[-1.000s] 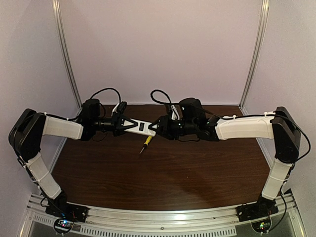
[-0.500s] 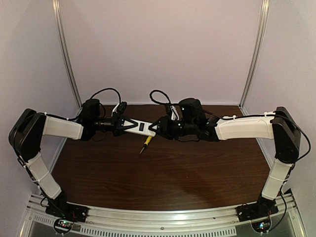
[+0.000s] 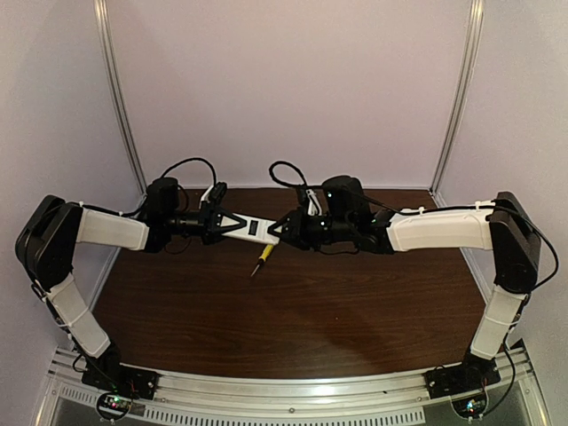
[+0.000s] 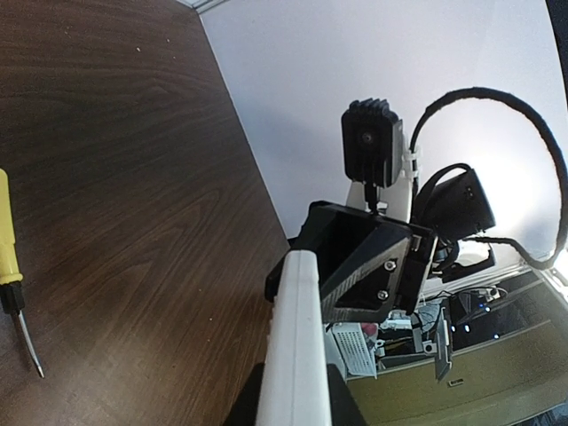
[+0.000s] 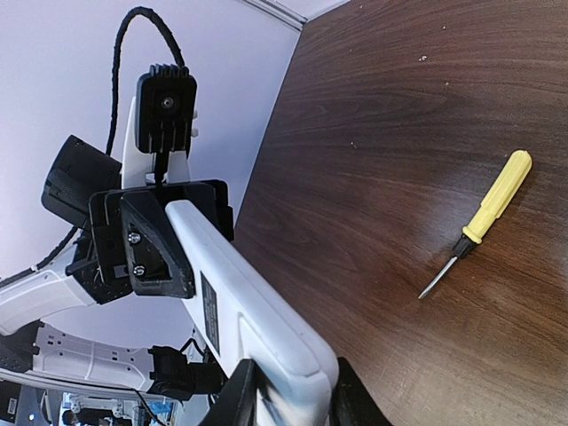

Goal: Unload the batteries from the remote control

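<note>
The white remote control [image 3: 254,228] is held in the air above the back of the table, between both grippers. My left gripper [image 3: 227,224] is shut on its left end and my right gripper [image 3: 280,231] is shut on its right end. In the left wrist view the remote [image 4: 295,355] shows edge-on between my fingers. In the right wrist view the remote [image 5: 232,297] shows its back with a label and closed cover, with the left gripper [image 5: 160,240] at its far end. No batteries are in view.
A yellow-handled screwdriver [image 3: 263,257] lies on the dark wooden table [image 3: 293,311] just below the remote; it also shows in the left wrist view [image 4: 11,266] and the right wrist view [image 5: 484,217]. White walls close the back and sides.
The right arm's wrist has shifted very slightly; the remote stays held between both grippers in the same place.
</note>
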Motion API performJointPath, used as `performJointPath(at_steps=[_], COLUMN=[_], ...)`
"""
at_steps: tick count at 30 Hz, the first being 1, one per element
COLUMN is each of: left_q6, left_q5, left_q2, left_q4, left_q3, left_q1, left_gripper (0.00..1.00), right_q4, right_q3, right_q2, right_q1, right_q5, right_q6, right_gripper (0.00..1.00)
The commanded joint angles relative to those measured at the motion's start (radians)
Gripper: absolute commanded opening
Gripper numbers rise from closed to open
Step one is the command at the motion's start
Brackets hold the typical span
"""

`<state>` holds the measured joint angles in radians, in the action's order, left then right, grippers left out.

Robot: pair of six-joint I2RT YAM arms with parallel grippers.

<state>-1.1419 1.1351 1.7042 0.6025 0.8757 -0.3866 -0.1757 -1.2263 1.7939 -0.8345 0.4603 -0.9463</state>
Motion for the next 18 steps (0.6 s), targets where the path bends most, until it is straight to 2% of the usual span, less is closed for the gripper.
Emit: performJointPath(at_steps=[1,6,13,18], left_q6=[0.005,0.005,0.005,0.005], left_q5=[0.017,0.017,0.016,0.015], left_q2=[-0.021,-0.021,-0.021,-0.023], left_q4=[0.066,0.066,0.067,0.066], left_q3=[0.014,0.014,0.014,0.014], left_q1=[-0.001,-0.001,-0.001,-0.001], left_gripper=[0.0,0.0,0.0,0.0], right_q4=[0.08,0.082,0.032,0.033], right_q3=[-0.006,-0.007,-0.01,-0.016], right_q2=[0.015,0.016,0.006,0.004], right_q1=[-0.005,-0.005,-0.005,-0.005], right_q5=[-0.033,-0.031,0.005,0.005], right_q6=[0.035,0.037,0.027,0.028], right_gripper=[0.21,0.25,0.51,0.55])
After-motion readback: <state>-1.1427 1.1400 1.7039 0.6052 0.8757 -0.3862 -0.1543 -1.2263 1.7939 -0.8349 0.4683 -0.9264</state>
